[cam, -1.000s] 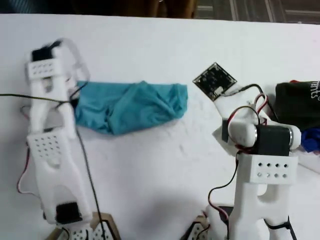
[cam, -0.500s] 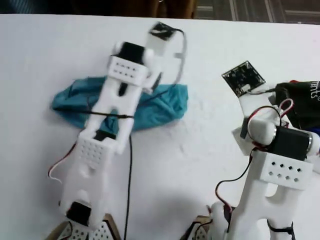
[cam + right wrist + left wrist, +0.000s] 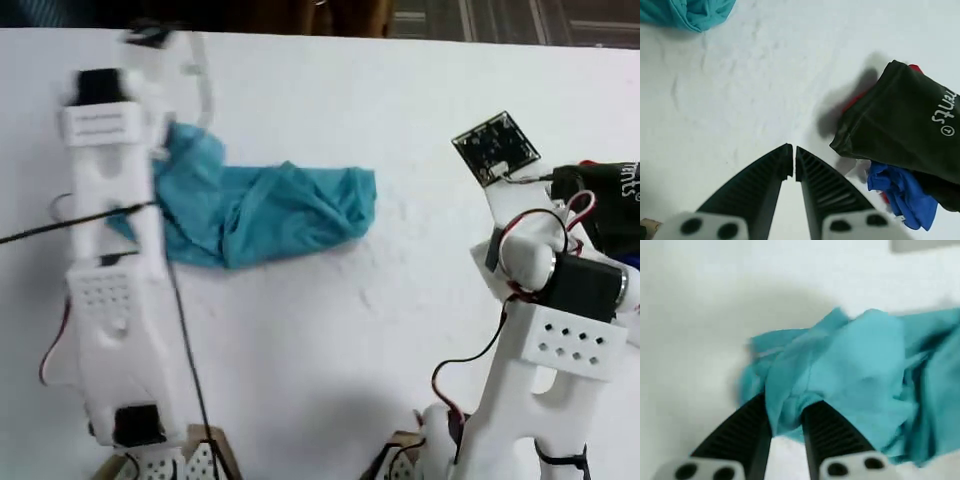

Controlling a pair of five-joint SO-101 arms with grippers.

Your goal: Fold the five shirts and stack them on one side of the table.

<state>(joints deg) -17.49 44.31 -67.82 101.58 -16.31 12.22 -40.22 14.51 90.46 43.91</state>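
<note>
A crumpled teal shirt (image 3: 280, 210) lies on the white table (image 3: 330, 340), left of centre. My left arm (image 3: 110, 290) stands along the shirt's left end. In the left wrist view, my left gripper (image 3: 786, 409) is shut on a fold of the teal shirt (image 3: 860, 375) at that end. My right gripper (image 3: 793, 154) is shut and holds nothing, just above bare table beside a folded black shirt (image 3: 905, 135). In the high view the right arm (image 3: 545, 330) is at the right, next to the black shirt (image 3: 605, 205).
A blue shirt (image 3: 902, 192) and a bit of red cloth (image 3: 855, 102) lie under the black shirt, at the table's right edge. A corner of the teal shirt (image 3: 690, 12) is far from the right gripper. Bare table lies between the arms.
My left arm swung right over the shirt, then back to the left, and the shirt's left end is now bunched and pulled toward the far side. The right arm shifted slightly right.
</note>
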